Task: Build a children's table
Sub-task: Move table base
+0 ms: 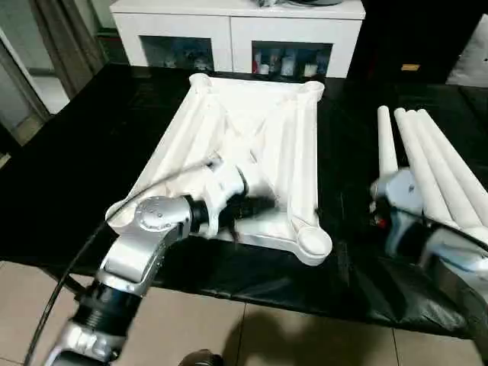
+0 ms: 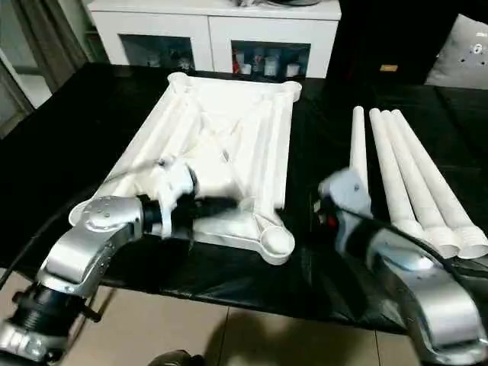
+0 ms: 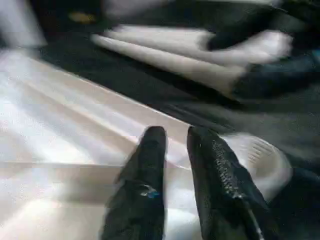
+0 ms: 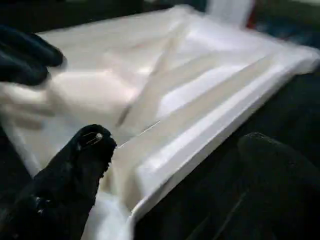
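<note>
The children's table top (image 1: 252, 130) lies upside down on the black work table, ribs up, with rounded sockets at its corners. My left gripper (image 1: 255, 207) hovers low over its near end, close to the near right socket (image 1: 313, 242). In the left wrist view its fingers (image 3: 152, 142) stand a narrow gap apart with nothing between them. Several white tubular legs (image 2: 412, 175) lie side by side to the right of the top. My right gripper (image 2: 329, 215) sits between the top and the legs, open wide in the right wrist view (image 4: 180, 145), holding nothing.
A white cabinet (image 1: 236, 30) with glass-fronted shelves stands behind the work table. The black cover's near edge (image 1: 305, 293) drops to a tiled floor (image 1: 30, 305). A pale cushion (image 2: 465, 46) shows at the far right.
</note>
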Motion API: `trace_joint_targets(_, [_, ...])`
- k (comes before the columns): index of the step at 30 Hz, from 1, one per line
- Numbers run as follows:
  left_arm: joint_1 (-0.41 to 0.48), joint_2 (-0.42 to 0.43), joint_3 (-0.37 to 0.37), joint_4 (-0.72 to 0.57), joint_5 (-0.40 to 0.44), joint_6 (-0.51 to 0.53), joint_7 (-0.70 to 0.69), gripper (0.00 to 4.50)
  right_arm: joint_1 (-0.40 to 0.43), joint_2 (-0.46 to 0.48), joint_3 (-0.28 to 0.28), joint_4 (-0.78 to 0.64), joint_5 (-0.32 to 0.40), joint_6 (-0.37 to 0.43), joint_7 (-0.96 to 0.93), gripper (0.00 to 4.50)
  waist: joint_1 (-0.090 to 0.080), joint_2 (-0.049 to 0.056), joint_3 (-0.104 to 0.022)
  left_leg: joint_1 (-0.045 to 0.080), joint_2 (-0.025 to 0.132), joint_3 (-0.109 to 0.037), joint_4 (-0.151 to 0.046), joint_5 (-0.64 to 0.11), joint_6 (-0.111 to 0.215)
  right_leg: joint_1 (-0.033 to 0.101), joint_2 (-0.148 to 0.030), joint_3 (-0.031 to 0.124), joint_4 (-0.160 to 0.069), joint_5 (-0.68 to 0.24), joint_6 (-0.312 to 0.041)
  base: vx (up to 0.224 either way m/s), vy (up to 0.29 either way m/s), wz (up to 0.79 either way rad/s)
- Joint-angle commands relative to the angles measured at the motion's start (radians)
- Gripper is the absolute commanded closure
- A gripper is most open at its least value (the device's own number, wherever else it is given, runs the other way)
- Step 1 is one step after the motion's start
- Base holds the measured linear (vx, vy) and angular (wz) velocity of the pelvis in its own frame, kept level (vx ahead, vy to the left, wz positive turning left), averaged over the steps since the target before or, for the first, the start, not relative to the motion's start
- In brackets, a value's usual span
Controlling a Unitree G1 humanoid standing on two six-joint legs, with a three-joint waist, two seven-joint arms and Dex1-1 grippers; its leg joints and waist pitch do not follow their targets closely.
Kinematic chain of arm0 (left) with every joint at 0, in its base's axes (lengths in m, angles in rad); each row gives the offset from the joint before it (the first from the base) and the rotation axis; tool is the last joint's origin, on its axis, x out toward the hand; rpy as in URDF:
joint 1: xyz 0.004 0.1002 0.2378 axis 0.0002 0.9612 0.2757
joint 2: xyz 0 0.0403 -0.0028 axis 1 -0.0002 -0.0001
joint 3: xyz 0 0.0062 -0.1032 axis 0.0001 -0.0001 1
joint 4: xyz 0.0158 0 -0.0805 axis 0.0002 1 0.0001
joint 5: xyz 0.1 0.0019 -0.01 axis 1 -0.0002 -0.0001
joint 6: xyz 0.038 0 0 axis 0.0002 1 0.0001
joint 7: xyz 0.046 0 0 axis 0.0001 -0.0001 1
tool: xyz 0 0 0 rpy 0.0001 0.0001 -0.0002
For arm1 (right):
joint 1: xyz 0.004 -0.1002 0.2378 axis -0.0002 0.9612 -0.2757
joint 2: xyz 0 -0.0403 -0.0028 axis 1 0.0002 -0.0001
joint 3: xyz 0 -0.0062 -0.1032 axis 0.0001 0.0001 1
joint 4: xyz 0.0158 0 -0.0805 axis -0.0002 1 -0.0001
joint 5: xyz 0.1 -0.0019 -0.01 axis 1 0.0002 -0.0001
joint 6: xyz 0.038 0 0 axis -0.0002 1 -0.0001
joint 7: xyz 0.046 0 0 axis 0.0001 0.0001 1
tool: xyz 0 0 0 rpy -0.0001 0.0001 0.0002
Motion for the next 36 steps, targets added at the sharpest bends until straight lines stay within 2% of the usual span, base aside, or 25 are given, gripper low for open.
trace_joint_targets(1, [0.03,-0.015,0.062,-0.05,0.018,0.029,0.099,3.59,-0.002,0.044,-0.02,-0.015,-0.039,0.013,-0.101,0.0,-0.002,-0.023,-0.068,0.013,0.079,-0.023,-0.064,-0.039,0.109,0.042,-0.075,0.039,-0.062,0.074,-0.274,0.0,0.0,0.0])
trace_joint_targets(2, [0.065,-0.024,0.087,-0.096,0.041,0.052,0.154,3.59,0.0,0.097,-0.036,-0.019,-0.035,0.036,-0.163,0.0,-0.001,-0.032,-0.068,0.014,0.08,-0.024,-0.066,-0.042,0.101,0.043,-0.075,0.039,-0.061,0.045,-0.263,0.0,0.0,0.0])
trace_joint_targets(3, [0.084,-0.024,0.094,-0.118,0.061,0.06,0.179,3.59,0.0,0.121,-0.043,-0.021,-0.034,0.049,-0.191,0.0,-0.004,-0.028,-0.066,0.014,0.079,-0.024,-0.068,-0.053,0.098,0.041,-0.073,0.04,-0.064,0.024,-0.256,0.0,0.0,0.0])
trace_joint_targets(4, [0.109,-0.033,0.106,-0.143,0.082,0.077,0.219,3.59,0.001,0.146,-0.045,-0.024,-0.04,0.064,-0.218,0.0,-0.006,-0.039,-0.065,0.014,0.078,-0.022,-0.069,-0.059,0.092,0.04,-0.07,0.04,-0.068,0.001,-0.238,0.0,0.0,0.0])
trace_joint_targets(7, [0.176,-0.077,0.134,-0.201,0.108,0.099,0.315,3.59,0.005,0.192,-0.038,-0.036,-0.063,0.096,-0.274,0.0,-0.005,-0.034,-0.065,0.016,0.08,-0.023,-0.072,-0.063,0.07,0.038,-0.069,0.042,-0.066,-0.007,-0.216,0.0,0.0,0.0])
trace_joint_targets(10, [0.226,-0.098,0.131,-0.25,0.106,0.098,0.36,3.59,0.0,0.198,-0.015,-0.028,-0.094,0.014,-0.281,0.0,-0.008,-0.036,-0.066,0.028,0.089,-0.031,-0.079,-0.111,0.019,0.03,-0.046,0.033,-0.069,-0.019,-0.191,0.0,0.0,0.0])
trace_joint_targets(12, [0.234,-0.106,0.126,-0.257,0.111,0.091,0.378,3.59,-0.006,0.201,-0.013,-0.014,-0.066,0.004,-0.256,0.0,-0.015,-0.035,-0.065,0.038,0.109,-0.048,-0.093,-0.159,-0.011,0.029,-0.023,0.017,-0.062,0.012,-0.19,0.0,0.0,0.0])
trace_joint_targets(13, [0.235,-0.108,0.127,-0.258,0.112,0.091,0.382,3.59,-0.008,0.203,-0.015,-0.006,-0.064,-0.007,-0.254,0.0,-0.025,-0.027,-0.064,0.048,0.135,-0.068,-0.109,-0.205,0.003,0.023,-0.013,0.005,-0.053,-0.004,-0.203,0.0,0.0,0.0])
trace_joint_targets(14, [0.235,-0.109,0.128,-0.264,0.114,0.095,0.391,3.59,-0.014,0.212,-0.018,0.0,-0.059,-0.009,-0.253,0.0,-0.037,-0.018,-0.065,0.059,0.185,-0.104,-0.133,-0.222,0.046,0.016,-0.01,-0.009,-0.028,-0.02,-0.21,-0.016,-0.056,0.0])
trace_joint_targets(16, [0.229,-0.107,0.129,-0.273,0.117,0.11,0.404,3.59,-0.029,0.221,-0.003,-0.004,-0.061,0.001,-0.248,0.0,-0.048,-0.015,-0.068,0.065,0.209,-0.119,-0.142,-0.208,0.116,0.004,-0.015,-0.014,-0.006,-0.021,-0.22,-0.018,-0.074,0.01])
trace_joint_targets(17, [0.227,-0.107,0.129,-0.273,0.118,0.113,0.405,3.59,-0.031,0.221,0.0,-0.006,-0.061,0.001,-0.247,0.0,-0.064,-0.027,-0.067,0.056,0.212,-0.117,-0.148,-0.197,0.214,-0.001,-0.026,-0.014,0.008,-0.012,-0.279,-0.022,-0.136,0.04])
trace_joint_targets(18, [0.226,-0.107,0.129,-0.273,0.124,0.114,0.408,3.59,-0.032,0.223,0.004,-0.008,-0.074,0.011,-0.26,0.0,-0.065,-0.034,-0.067,0.052,0.204,-0.11,-0.146,-0.204,0.239,-0.003,-0.031,-0.013,0.001,-0.003,-0.323,-0.022,-0.136,0.04])
trace_joint_targets(19, [0.226,-0.108,0.129,-0.273,0.127,0.114,0.41,3.59,-0.033,0.223,0.006,-0.01,-0.081,0.017,-0.268,0.0,-0.07,-0.056,-0.066,0.023,0.116,-0.055,-0.09,-0.218,0.269,0.01,-0.043,0.001,-0.057,0.017,-0.443,-0.021,-0.158,0.03])
trace_joint_targets(20, [0.226,-0.106,0.123,-0.282,0.14,0.13,0.429,3.59,-0.042,0.227,0.025,-0.005,-0.128,0.066,-0.322,0.0,-0.035,-0.1,-0.076,-0.027,-0.031,0.022,0.1,-0.189,0.217,0.072,-0.091,0.043,-0.147,-0.082,-0.474,-0.019,-0.155,0.02])
trace_joint_targets(21, [0.227,-0.107,0.122,-0.284,0.141,0.136,0.438,3.59,-0.047,0.23,0.03,-0.001,-0.14,0.097,-0.342,0.0,-0.025,-0.096,-0.074,-0.042,-0.029,0.014,0.128,-0.136,0.175,0.076,-0.106,0.046,-0.146,-0.139,-0.427,-0.019,-0.155,0.02])
trace_joint_targets(22, [0.231,-0.111,0.125,-0.286,0.14,0.145,0.447,3.59,-0.049,0.235,0.028,0.004,-0.131,0.107,-0.341,0.0,-0.021,-0.093,-0.058,-0.055,-0.025,0.006,0.126,-0.088,0.136,0.072,-0.112,0.046,-0.146,-0.192,-0.348,-0.028,-0.152,-0.01])
trace_joint_targets(23, [0.237,-0.117,0.13,-0.287,0.137,0.156,0.457,3.59,-0.05,0.242,0.025,0.011,-0.116,0.119,-0.335,0.0,-0.017,-0.081,-0.052,-0.038,0.0,-0.02,0.048,-0.044,0.087,0.063,-0.103,0.044,-0.145,-0.305,-0.115,-0.041,-0.131,0.0])
trace_joint_targets(24, [0.241,-0.118,0.133,-0.29,0.132,0.17,0.462,3.59,-0.051,0.245,0.024,0.014,-0.111,0.11,-0.327,0.0,-0.017,-0.079,-0.055,-0.032,0.013,-0.027,0.018,-0.04,0.095,0.071,-0.098,0.037,-0.142,-0.309,-0.063,-0.041,-0.131,0.0])
trace_joint_targets(25, [0.248,-0.117,0.135,-0.294,0.129,0.181,0.465,3.42,-0.048,0.242,0.027,0.015,-0.111,0.103,-0.319,0.0,-0.018,-0.064,-0.059,-0.024,0.06,-0.052,-0.025,-0.041,0.124,0.058,-0.076,0.017,-0.128,-0.251,-0.008,-0.031,-0.08,0.0])
trace_joint_targets(26, [0.251,-0.116,0.135,-0.296,0.128,0.184,0.465,3.42,-0.047,0.241,0.029,0.015,-0.113,0.101,-0.316,0.0,-0.013,-0.042,-0.071,0.015,0.109,-0.073,-0.047,-0.089,0.122,0.042,-0.066,0.005,-0.118,-0.23,0.014,0.0,0.0,0.0])
trace_joint_targets(27, [0.26,-0.134,0.158,-0.307,0.093,0.168,0.464,3.31,-0.038,0.238,0.032,0.013,-0.094,0.086,-0.287,0.0,-0.014,-0.047,-0.075,0.03,0.123,-0.077,-0.047,-0.108,0.126,0.036,-0.075,0.011,-0.114,-0.194,0.004,0.0,0.0,0.0])
trace_joint_targets(28, [0.263,-0.138,0.165,-0.314,0.082,0.164,0.462,3.31,-0.032,0.239,0.029,0.01,-0.072,0.084,-0.266,0.0,-0.017,-0.051,-0.069,0.026,0.128,-0.078,-0.055,-0.129,0.12,0.038,-0.083,0.014,-0.111,-0.179,-0.016,0.0,0.0,0.0])
trace_joint_targets(29, [0.27,-0.127,0.163,-0.324,0.08,0.156,0.45,3.14,-0.023,0.261,0.012,0.01,-0.035,0.08,-0.253,0.0,-0.004,-0.05,-0.065,0.018,0.11,-0.063,-0.058,-0.158,0.093,0.045,-0.098,0.02,-0.115,-0.19,-0.067,0.0,0.0,0.0])
trace_joint_targets(32, [0.277,-0.107,0.142,-0.312,0.142,0.112,0.474,2.97,-0.037,0.262,0.012,0.014,-0.049,0.106,-0.269,0.0,0.013,-0.047,-0.061,0.025,0.112,-0.056,-0.067,-0.156,0.06,0.041,-0.091,0.019,-0.118,-0.217,-0.087,0.0,0.0,0.0])
trace_joint_targets(36, [0.276,-0.117,0.153,-0.319,0.093,0.136,0.455,2.7,-0.077,0.269,0.01,0.036,-0.069,0.103,-0.285,0.0,0.01,-0.041,-0.065,0.032,0.127,-0.059,-0.079,-0.185,0.022,0.041,-0.095,0.019,-0.097,-0.128,-0.122,0.0,0.0,0.0])
